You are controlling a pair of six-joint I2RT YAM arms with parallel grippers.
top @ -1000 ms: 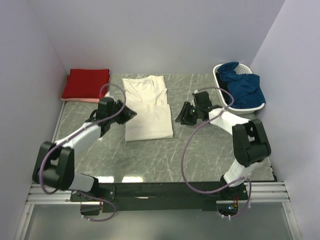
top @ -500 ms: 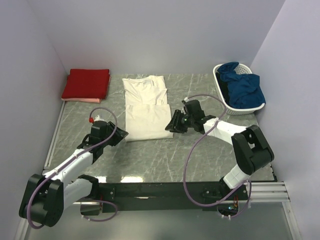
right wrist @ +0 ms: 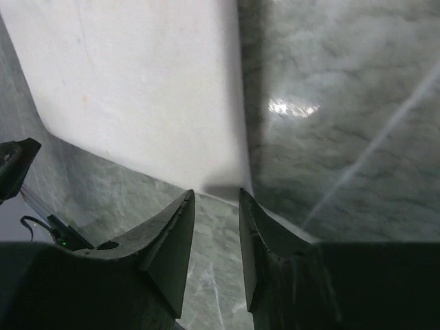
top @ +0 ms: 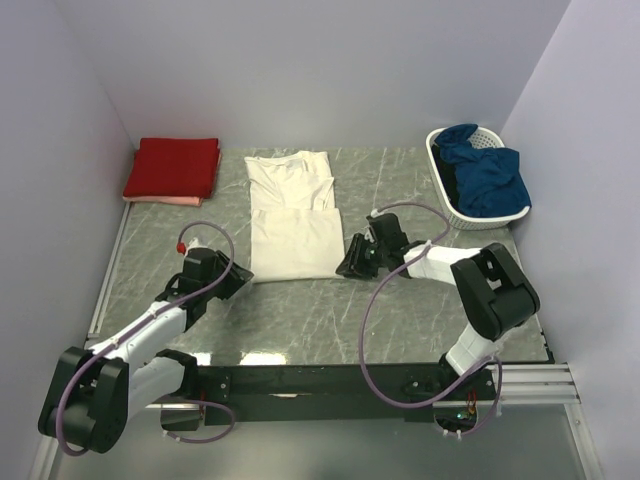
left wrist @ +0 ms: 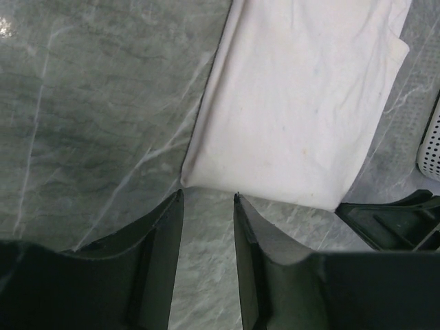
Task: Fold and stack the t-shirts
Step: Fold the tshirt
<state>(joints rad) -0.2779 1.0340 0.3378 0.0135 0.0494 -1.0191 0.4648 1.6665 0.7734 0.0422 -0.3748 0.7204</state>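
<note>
The cream t-shirt (top: 292, 213) lies partly folded in the middle of the table, its lower half doubled up. My left gripper (top: 240, 282) is open and empty, its tips just short of the shirt's near left corner (left wrist: 189, 180). My right gripper (top: 347, 268) is open and empty at the shirt's near right corner (right wrist: 237, 180). The red t-shirt (top: 173, 167) lies folded at the far left on top of a pale pink one (top: 160, 200), of which only an edge shows.
A white slatted basket (top: 447, 202) holding dark blue cloth (top: 487, 175) stands at the far right. The marble table (top: 300, 310) has walls on the left, back and right. My right gripper (left wrist: 395, 220) shows in the left wrist view.
My left arm has drawn back from beside the shirt's left edge to its near left corner. My right gripper has moved left and nearer, down to the near right corner.
</note>
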